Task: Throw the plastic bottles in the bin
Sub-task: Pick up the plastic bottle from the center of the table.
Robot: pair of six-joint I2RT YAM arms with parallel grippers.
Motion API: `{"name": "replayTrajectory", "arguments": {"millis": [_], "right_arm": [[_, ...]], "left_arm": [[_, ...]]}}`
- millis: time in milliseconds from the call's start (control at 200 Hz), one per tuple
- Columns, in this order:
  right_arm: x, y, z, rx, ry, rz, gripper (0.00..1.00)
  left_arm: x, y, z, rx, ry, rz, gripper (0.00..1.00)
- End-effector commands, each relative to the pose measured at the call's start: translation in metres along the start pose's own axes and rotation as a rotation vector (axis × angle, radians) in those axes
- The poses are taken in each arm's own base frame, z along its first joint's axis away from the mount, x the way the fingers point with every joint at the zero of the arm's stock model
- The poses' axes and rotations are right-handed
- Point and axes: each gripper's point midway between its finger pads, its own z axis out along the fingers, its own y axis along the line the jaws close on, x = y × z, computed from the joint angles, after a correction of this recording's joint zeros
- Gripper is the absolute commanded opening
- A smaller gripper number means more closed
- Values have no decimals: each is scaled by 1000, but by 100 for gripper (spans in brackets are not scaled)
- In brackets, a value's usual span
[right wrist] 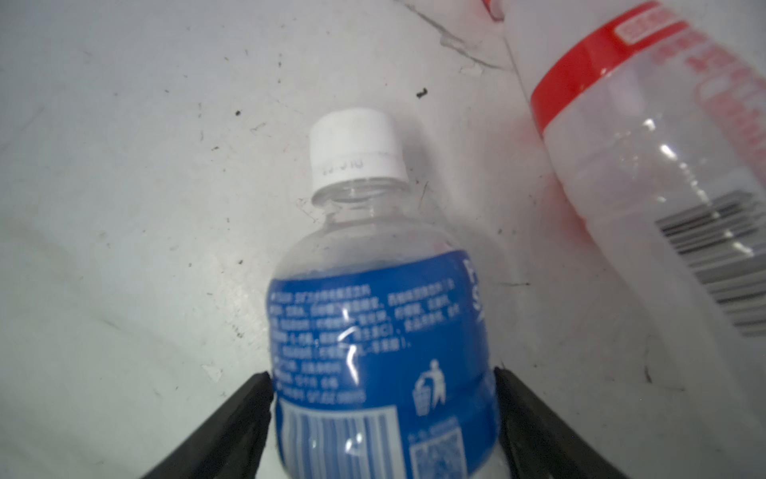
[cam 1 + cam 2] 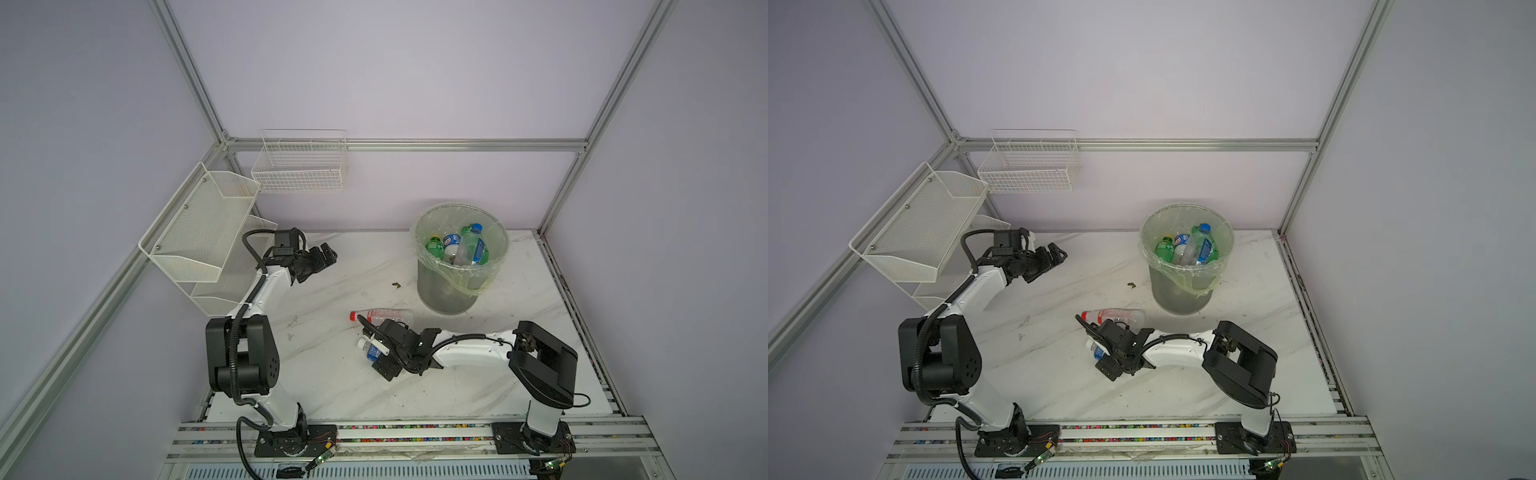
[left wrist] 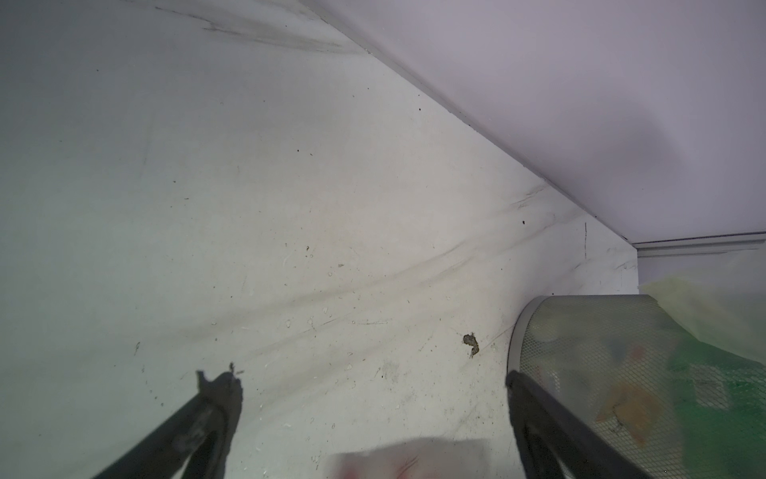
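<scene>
The white marbled table (image 2: 332,374) carries the bin (image 2: 444,299) at its far right, and in both top views it holds several bottles (image 2: 471,249), green ones and clear ones with blue labels.

The left gripper (image 3: 367,379) hangs over the far left of the table with its fingers spread wide.

Near the middle, the red bottle (image 1: 646,145) lies on its side with its cap to the left. It has a red band, red print too blurred to read, and a barcode.

Just nearer than it lies the blue bottle (image 1: 373,331), cap also to the left. The right gripper (image 1: 381,377) straddles its body from the right. One finger is on each side of the label, not yet pinching it, and the white cap and the neck stick out past the fingertips.

The blue label has white small print I cannot read, a white figure-and-bin sign, a barcode and a QR code. The faint stamp on the cap is illegible.

A dark speck (image 2: 396,284) sits on the table left of the bin.
</scene>
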Motion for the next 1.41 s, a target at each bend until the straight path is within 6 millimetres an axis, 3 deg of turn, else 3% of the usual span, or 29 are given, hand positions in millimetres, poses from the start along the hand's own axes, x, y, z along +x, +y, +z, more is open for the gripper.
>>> {"name": "replayTrajectory", "arguments": {"millis": [0, 265, 645, 970, 1215, 1400], "right_arm": [[7, 1, 4, 11, 45, -34, 78], [-10, -1, -20, 18, -55, -9, 60], [-43, -11, -69, 43, -246, 102, 58], [-65, -7, -106, 31, -370, 187, 57], [-86, -17, -157, 54, -511, 247, 59], [-90, -30, -199, 72, -628, 318, 59]], "left_arm": [[-15, -12, -7, 29, -38, 29, 100], [-15, -12, -5, 29, -33, 28, 100], [-14, -11, -4, 26, -27, 26, 100], [-12, -9, 0, 20, -16, 21, 100], [-12, -7, 1, 9, -14, 24, 100], [-11, -5, 1, 4, -9, 24, 100]]}}
